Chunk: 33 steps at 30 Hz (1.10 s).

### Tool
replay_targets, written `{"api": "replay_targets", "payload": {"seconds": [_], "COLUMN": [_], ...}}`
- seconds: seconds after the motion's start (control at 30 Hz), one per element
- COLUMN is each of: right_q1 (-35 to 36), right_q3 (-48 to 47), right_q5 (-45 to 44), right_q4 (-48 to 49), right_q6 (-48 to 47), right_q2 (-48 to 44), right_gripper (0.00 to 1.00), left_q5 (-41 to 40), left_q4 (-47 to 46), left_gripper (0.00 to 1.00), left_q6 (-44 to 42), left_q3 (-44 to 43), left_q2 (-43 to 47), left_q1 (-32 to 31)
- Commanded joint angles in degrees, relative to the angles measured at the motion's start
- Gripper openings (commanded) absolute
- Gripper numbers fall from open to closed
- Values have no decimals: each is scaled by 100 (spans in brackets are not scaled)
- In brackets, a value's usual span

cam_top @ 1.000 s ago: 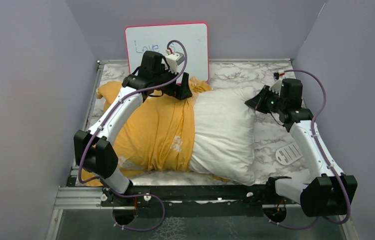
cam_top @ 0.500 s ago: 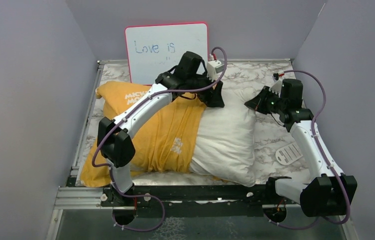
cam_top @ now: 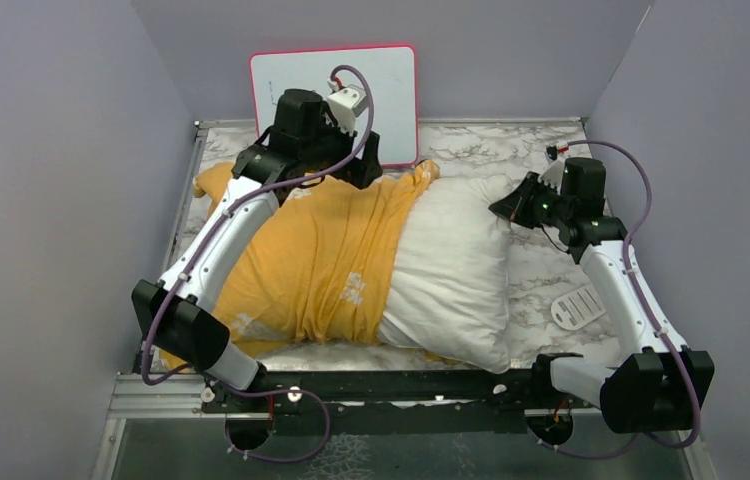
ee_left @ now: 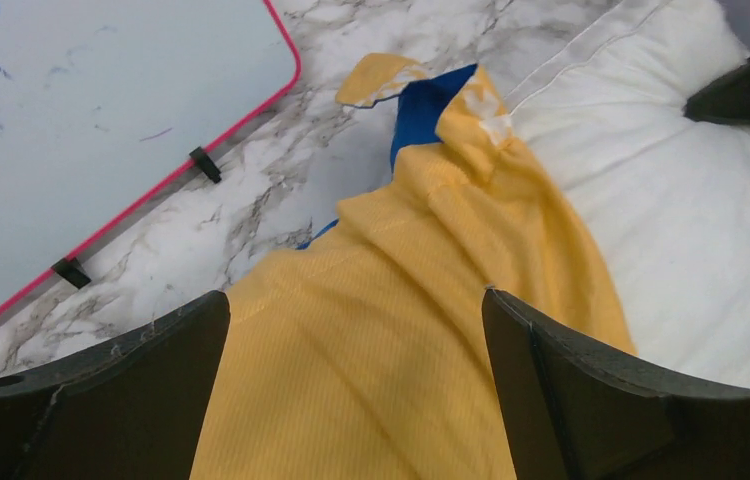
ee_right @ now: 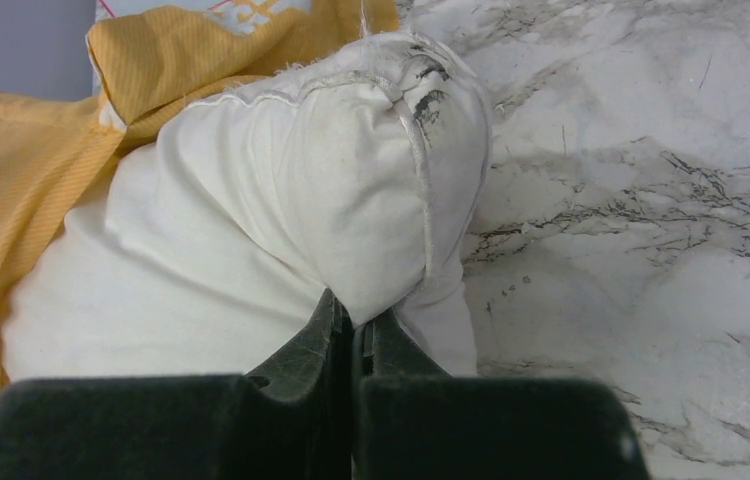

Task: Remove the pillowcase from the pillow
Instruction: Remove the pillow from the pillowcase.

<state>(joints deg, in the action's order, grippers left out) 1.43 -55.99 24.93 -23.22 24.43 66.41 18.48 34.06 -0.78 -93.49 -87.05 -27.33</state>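
Top external: whiteboard behind left tool

Yellow-orange pillowcase, plain white pillow

Three plain lavender walls box the scene: back wall, left wall, right wall; white-grey marble-pattern table top; pink-framed whiteboard stands at the far edge by the back wall, faint blue marker strokes, two black clips on its lower rim; silver metal rail along the near edge; small white slotted disc on the marble at right; light even, shadows soft
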Motion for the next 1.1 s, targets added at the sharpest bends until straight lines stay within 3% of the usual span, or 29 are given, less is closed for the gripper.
{"api": "replay_targets", "payload": {"seconds": [0.0, 0.13, 0.2, 0.3, 0.4, 0.67, 0.9, 1.07], "right_q1": [-25, -25, -20, -20, -26, -108, -343, -371], "right_q3": [-181, -184, -195, -239, -313, -271, -278, -367], "right_q5": [324, 384, 293, -85, -787, -1645, -1675, -1328], "right_q4": [410, 590, 733, 794, 613, 386, 427, 507], "right_q6": [-32, -39, -34, -9, 138, 598, 669, 432], "right_q2": [-189, -265, -314, -332, -244, -97, -163, -200], "right_gripper": [1, 1, 1, 1, 1, 1, 1, 1], "left_q5": [519, 905, 1580, 1867, 1324, -1186, -2017, -1991], "left_q4": [361, 548, 646, 799, 815, 818, 833, 824], "left_gripper": [99, 92, 80, 40, 2, 0, 0, 1], "left_q6": [-160, -67, -199, -352, -309, -116, 3, 52], "left_q3": [271, 262, 255, 269, 435, 1030, 1456, 1584], "left_q2": [-490, -1042, -1232, -1287, -1008, 388, 950, 972], "left_q1": [88, 88, 88, 100, 235, 1122, 1920, 2148]}}
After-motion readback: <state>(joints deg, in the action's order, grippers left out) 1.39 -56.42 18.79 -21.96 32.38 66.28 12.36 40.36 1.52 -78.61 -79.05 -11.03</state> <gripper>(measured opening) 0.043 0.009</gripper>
